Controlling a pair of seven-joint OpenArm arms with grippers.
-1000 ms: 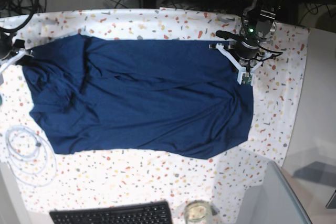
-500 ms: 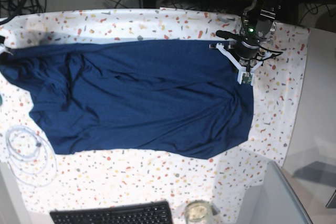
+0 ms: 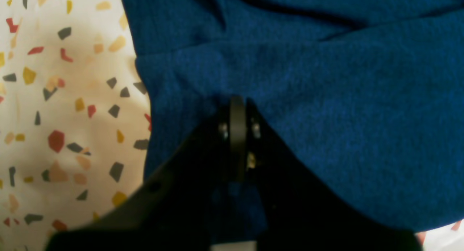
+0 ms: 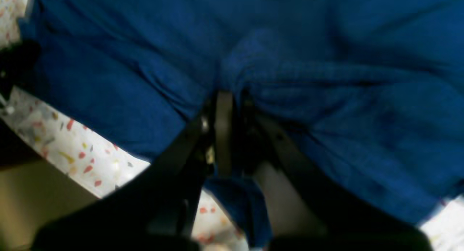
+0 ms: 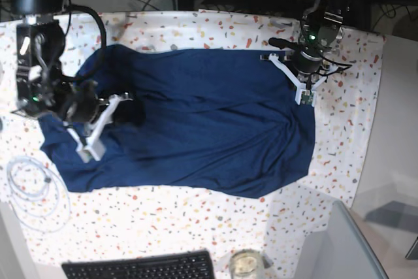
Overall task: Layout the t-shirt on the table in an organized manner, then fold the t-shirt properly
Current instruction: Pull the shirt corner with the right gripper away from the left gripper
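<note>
Layout half done — the t-shirt (image 5: 196,122) lies rumpled on the surface (image 5: 163,220); left gripper (image 5: 302,82) and right gripper (image 5: 111,110) each pinch cloth; folding remains.

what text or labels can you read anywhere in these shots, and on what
None can be read.
t-shirt: plain navy, no print or tag showing.
table: only coloured flecks, no lettering.
keyboard: key legends too small to read.
left gripper and right gripper: no markings visible.
</note>
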